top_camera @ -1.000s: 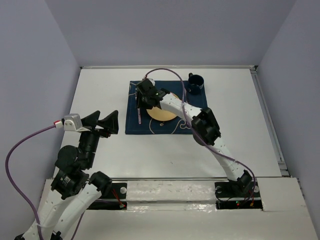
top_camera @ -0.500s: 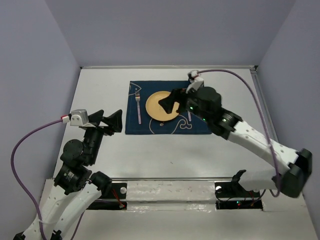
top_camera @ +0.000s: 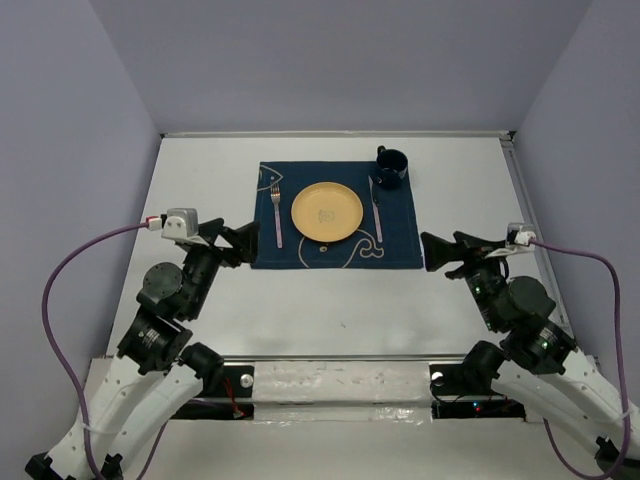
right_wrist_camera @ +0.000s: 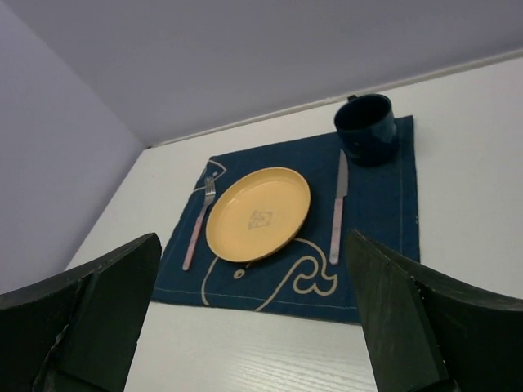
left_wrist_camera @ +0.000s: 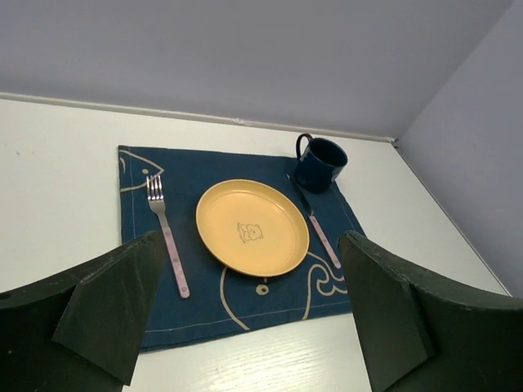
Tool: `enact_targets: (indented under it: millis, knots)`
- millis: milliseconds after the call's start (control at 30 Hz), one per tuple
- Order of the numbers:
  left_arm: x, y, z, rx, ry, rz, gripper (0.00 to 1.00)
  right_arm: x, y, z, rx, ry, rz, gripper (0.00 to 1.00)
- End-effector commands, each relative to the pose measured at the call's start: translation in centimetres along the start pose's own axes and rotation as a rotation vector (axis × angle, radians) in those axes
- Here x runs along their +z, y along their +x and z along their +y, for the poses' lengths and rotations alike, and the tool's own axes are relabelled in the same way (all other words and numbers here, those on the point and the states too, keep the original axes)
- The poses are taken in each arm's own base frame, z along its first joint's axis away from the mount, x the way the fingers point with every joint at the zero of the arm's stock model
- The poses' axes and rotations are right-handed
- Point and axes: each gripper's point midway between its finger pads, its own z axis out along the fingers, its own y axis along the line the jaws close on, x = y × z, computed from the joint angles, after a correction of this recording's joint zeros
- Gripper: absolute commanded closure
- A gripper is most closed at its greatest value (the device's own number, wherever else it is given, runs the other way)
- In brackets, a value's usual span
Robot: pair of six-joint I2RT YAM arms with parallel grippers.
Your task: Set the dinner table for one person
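On the white dinner table [top_camera: 200, 180] lies a dark blue mat [top_camera: 300, 252] with white whale outlines. A yellow plate [top_camera: 327, 212] sits at its middle, with a fork [top_camera: 277, 218] to its left and a knife [top_camera: 376, 210] to its right. A dark blue mug [top_camera: 390, 168] stands at the mat's far right corner. My left gripper [top_camera: 238, 245] hovers open by the mat's near left corner. Open too, my right gripper [top_camera: 442, 255] is just off the near right corner. Neither holds anything.
Lavender walls [top_camera: 90, 120] close the table in on three sides. A metal rail [top_camera: 535, 230] runs along the right edge. Purple cables [top_camera: 60, 290] loop from both wrists. Bare white tabletop [top_camera: 340, 300] stretches between the mat and the arm bases.
My right gripper opened over the fork left of the plate, then drew back to the near right. The left gripper shifted slightly right toward the mat.
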Motion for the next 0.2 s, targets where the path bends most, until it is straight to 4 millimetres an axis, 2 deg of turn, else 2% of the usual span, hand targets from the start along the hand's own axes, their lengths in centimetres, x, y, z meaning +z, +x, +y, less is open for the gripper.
enact_targets:
  millis: [0,100,133,167]
  knots:
    - [0.1,-1.6,-1.6,-0.017,0.066,-0.030,0.01,-0.1,1.1,-2.3,0.017,0.094,-0.029,0.00]
    - [0.2,-1.5,-2.1,-0.006,0.096,-0.023,0.01,0.9,0.9,-1.0,-0.020,0.063,-0.004,0.00]
    - [0.3,-1.6,-2.4,-0.009,0.103,-0.019,0.01,1.1,-0.7,-0.1,-0.017,0.045,-0.025,0.00]
    - [0.3,-1.7,-2.5,-0.010,0.107,-0.018,0.01,1.3,-1.6,0.5,-0.025,0.035,-0.030,0.00]
